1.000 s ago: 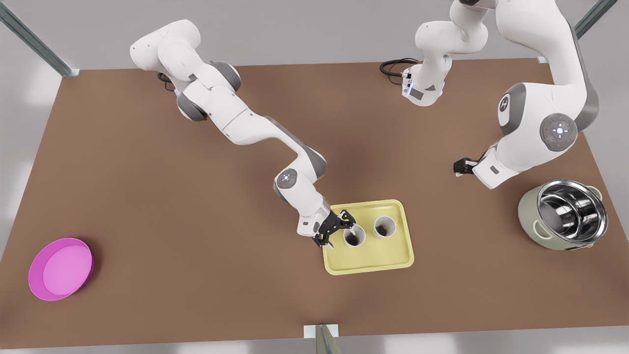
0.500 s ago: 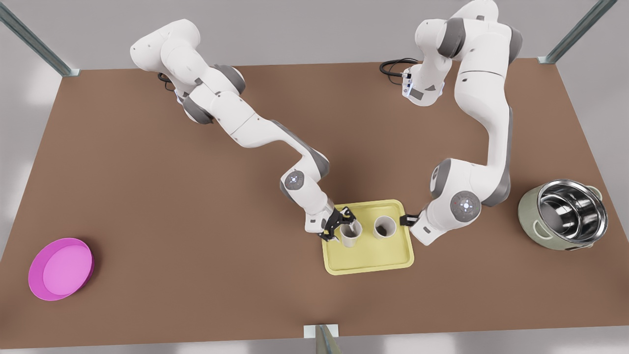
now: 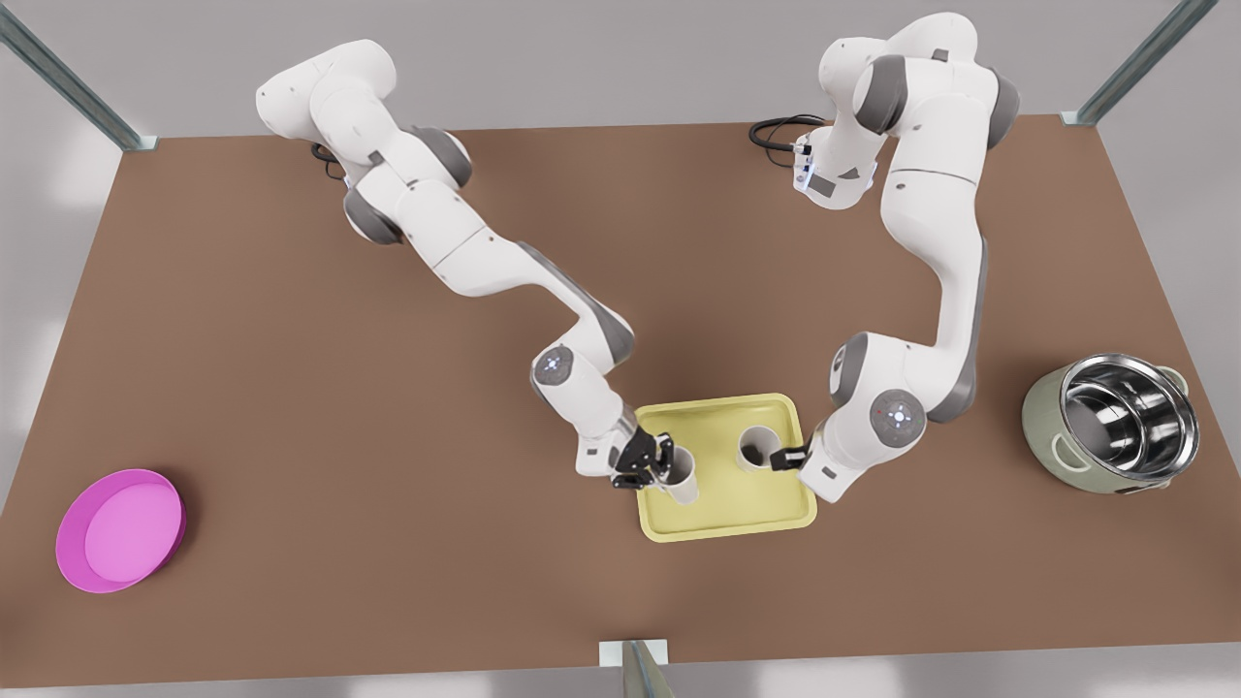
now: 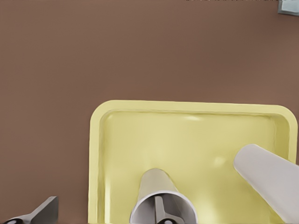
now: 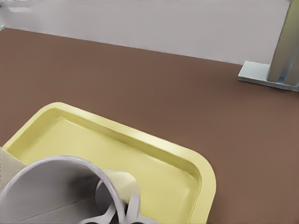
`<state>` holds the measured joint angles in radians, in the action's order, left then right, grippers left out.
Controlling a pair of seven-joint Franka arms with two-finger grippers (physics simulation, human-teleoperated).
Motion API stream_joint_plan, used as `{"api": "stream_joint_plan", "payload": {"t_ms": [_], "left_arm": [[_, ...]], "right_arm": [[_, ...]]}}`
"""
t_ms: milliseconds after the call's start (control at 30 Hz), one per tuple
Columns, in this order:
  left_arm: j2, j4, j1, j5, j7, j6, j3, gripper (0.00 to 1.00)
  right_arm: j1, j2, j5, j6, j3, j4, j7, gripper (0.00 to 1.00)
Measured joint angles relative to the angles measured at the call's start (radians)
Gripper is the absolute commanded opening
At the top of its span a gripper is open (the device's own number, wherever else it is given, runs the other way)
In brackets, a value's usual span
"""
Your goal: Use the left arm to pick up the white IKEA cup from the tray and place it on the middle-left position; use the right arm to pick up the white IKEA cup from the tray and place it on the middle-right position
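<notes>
Front view: brown table (image 3: 291, 388). Yellow tray (image 3: 737, 504) sits near table centre, toward the near edge. Two white cups on it. Left cup (image 3: 682, 472) is at the tray edge on the view's left, tilted, w/ the left gripper (image 3: 652, 461) open around its rim. Right cup (image 3: 754, 448) stands upright, mid-tray. Right gripper (image 3: 787, 456) is at that cup's rim on the view's right; one finger looks inside, but whether the grip is closed cannot be told. Pink plate (image 3: 121, 529) lies far off on the view's left, steel pot (image 3: 1115, 422) far off on the view's right; both well apart from the tray.

Left wrist view: tray (image 4: 140, 140) w/ left cup (image 4: 159, 196) close up, one finger (image 4: 161, 210) inside its mouth, another finger (image 4: 44, 212) outside over the table. Right cup (image 4: 271, 177) lies beside it on the tray.

Right wrist view: right cup (image 5: 56, 186) rim very close, a finger (image 5: 133, 207) just at the wall. Tray (image 5: 187, 163) corner beyond it, then table, then a metal post (image 5: 285, 51) at the table edge.
</notes>
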<state>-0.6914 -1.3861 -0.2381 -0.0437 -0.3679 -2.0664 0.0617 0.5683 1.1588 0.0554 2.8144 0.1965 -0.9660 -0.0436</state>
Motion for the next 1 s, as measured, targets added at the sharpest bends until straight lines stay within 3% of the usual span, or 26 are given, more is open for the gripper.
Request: {"api": "stream_joint_plan", "payload": {"t_ms": [100, 267, 367, 467, 600, 900, 1000], "left_arm": [[-0.02, 0.004, -0.002, -0.002, -0.018, -0.057, 0.011, 1.0], [-0.015, 0.003, -0.004, 0.005, -0.04, -0.115, 0.011, 1.0], [0.059, -0.058, -0.005, 0.017, -0.049, -0.093, 0.011, 1.0], [0.146, -0.177, -0.026, 0.028, -0.058, -0.079, 0.012, 1.0], [0.195, -0.271, -0.063, 0.034, -0.071, -0.067, 0.013, 1.0], [0.12, -0.261, -0.022, 0.046, -0.093, -0.144, 0.003, 1.0], [0.084, -0.261, -0.027, 0.049, -0.098, -0.169, 0.004, 1.0]], "right_arm": [[-0.064, -0.118, 0.003, -0.001, 0.01, -0.134, 0.008, 0.0], [-0.337, -0.565, 0.005, -0.069, 0.013, -0.712, 0.029, 0.0], [-0.53, -0.698, 0.009, -0.267, 0.0, -0.775, 0.094, 0.0], [-0.579, -0.724, -0.014, -0.401, -0.094, -0.781, 0.199, 0.0], [-0.583, -0.662, -0.084, -0.446, -0.133, -0.777, 0.332, 0.0], [-0.553, -0.573, -0.15, -0.399, -0.138, -0.784, 0.551, 0.0], [-0.617, -0.575, -0.146, -0.439, -0.073, -0.79, 0.603, 0.0]]}}
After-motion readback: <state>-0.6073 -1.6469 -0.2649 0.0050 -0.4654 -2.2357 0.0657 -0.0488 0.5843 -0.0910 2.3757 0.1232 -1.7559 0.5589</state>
